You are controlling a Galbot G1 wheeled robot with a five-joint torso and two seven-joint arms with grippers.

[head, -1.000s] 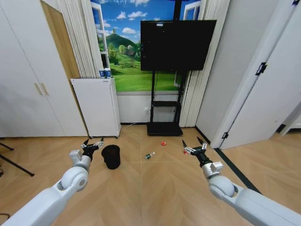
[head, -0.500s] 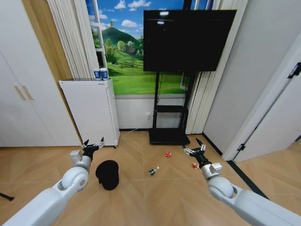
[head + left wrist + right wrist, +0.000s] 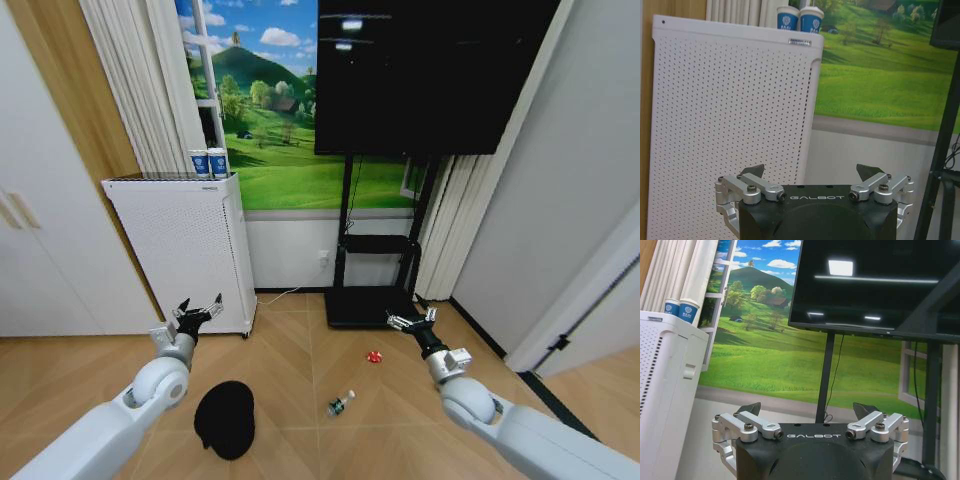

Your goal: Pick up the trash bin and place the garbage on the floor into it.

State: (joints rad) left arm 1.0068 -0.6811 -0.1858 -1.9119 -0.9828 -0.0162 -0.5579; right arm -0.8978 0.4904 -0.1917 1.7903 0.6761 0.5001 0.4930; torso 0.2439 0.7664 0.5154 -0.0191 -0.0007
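Head view: TV [image 3: 425, 75] on a black stand [image 3: 372, 300] against the far wall. White cabinet [image 3: 185, 250] to its left, two blue cups [image 3: 208, 163] on top. Wood floor [image 3: 300, 400] in front. Left arm reaches forward at lower left; left end effector [image 3: 197, 308] is held in the air before the cabinet's lower front, fingers spread, nothing held. Right arm reaches forward at lower right; right end effector [image 3: 411, 318] hovers near the stand base, fingers spread, empty. Bin [image 3: 225, 420] sits on the floor just right of the left arm, apart from both end effectors. Bottle [image 3: 341, 404] lies on the floor between the arms, right of the bin. Red wrapper [image 3: 374, 356] lies beyond the bottle, nearer the stand.
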